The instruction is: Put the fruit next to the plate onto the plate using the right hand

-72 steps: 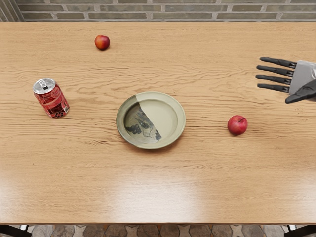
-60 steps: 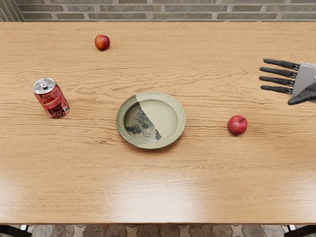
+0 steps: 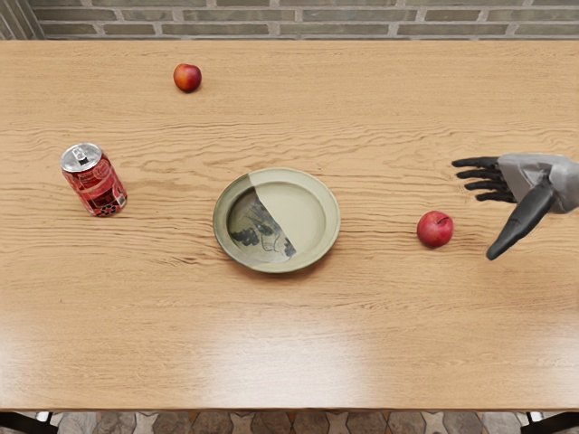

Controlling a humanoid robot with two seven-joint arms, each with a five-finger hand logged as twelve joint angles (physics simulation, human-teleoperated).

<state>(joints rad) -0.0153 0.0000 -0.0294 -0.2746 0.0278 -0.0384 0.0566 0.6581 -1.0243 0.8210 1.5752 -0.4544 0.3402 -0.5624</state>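
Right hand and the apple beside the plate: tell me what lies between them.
Nothing: the head view shows only bare table between the open right hand and the apple, which do not touch.

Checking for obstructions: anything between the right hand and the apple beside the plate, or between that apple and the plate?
Nothing visible: only bare table separates the right hand from the apple, and the apple from the plate. The can and far apple sit aside.

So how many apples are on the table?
2. One apple sits to the right of the plate, close to the robot's right hand. The other apple is far back on the left, beyond the red can. Nothing seems hidden.
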